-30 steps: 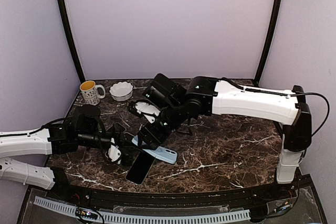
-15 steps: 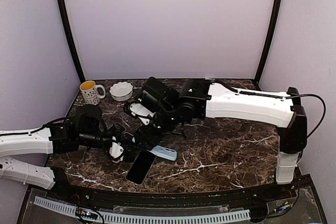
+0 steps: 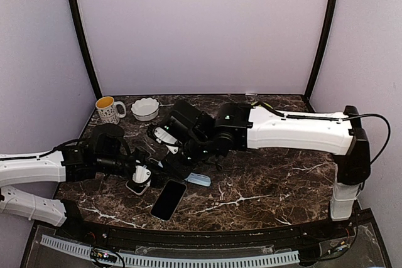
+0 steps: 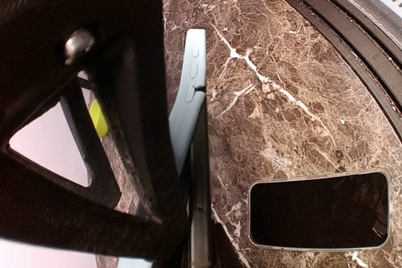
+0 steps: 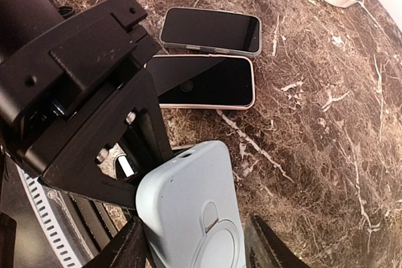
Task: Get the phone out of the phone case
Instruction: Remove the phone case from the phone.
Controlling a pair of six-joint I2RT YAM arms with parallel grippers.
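The light blue phone case (image 5: 195, 218) is held off the table, back side up, its far end showing in the top view (image 3: 201, 180). My left gripper (image 3: 149, 169) is shut on its near end. In the left wrist view the case (image 4: 188, 92) stands edge-on, and the dark edge of the phone (image 4: 200, 174) runs beside it into the left gripper (image 4: 198, 230). My right gripper (image 5: 198, 249) straddles the case across its width. One of its fingers (image 5: 125, 249) sits at the case's side; the other stands a little apart from it.
A bare dark phone (image 3: 168, 199) lies screen up near the front edge (image 4: 317, 208). Two more phones (image 5: 210, 29) (image 5: 204, 81) lie side by side on the marble. A yellow-filled mug (image 3: 108, 110) and a white bowl (image 3: 145, 108) stand back left.
The right arm has shifted left and down over the case, and its jaws have narrowed around it. The case has turned with the grippers. The left gripper stays shut.
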